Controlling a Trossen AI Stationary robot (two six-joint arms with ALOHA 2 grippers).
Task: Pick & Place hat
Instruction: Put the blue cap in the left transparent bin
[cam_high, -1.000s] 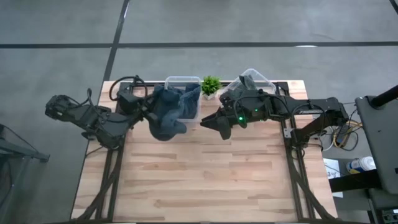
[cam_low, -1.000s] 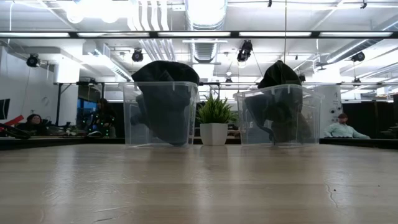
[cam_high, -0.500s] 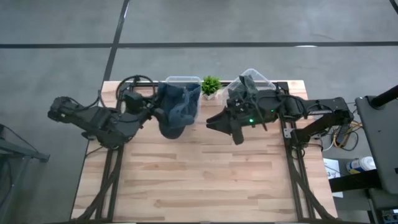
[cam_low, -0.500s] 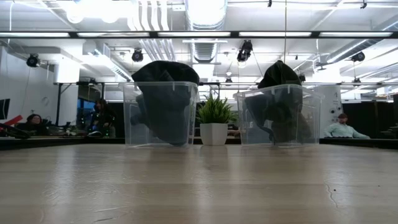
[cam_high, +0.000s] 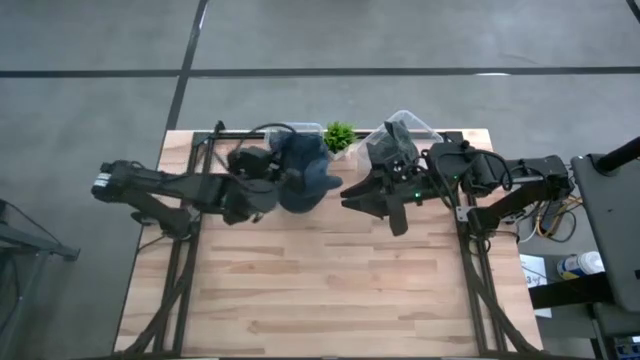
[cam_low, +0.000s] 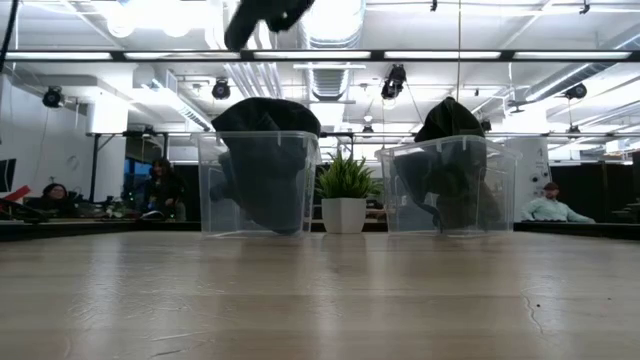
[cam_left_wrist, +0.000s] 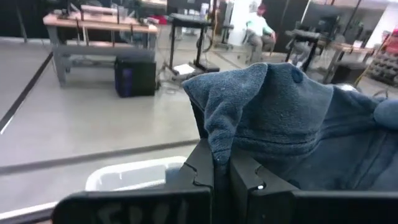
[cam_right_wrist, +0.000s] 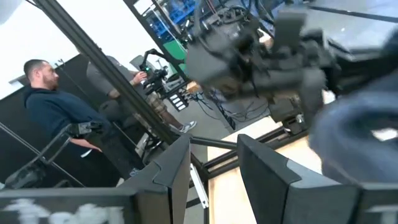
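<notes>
Pale wooden slatted tabletop (cam_high: 330, 280) fills centre frame, bare in front. Left clear plastic bin (cam_low: 258, 185) and right clear plastic bin (cam_low: 447, 186) at upper centre, small green potted plant (cam_high: 339, 136) between. Dark blue knitted hat (cam_high: 303, 175) is being lowered near the left bin, pinched in the fully closed left claw (cam_left_wrist: 221, 167), so pick done. Right claw (cam_right_wrist: 214, 163) part open, empty.

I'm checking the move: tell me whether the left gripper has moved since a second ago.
Yes. In the high view the left gripper, shut on the blue hat, has swung toward the potted plant.
</notes>
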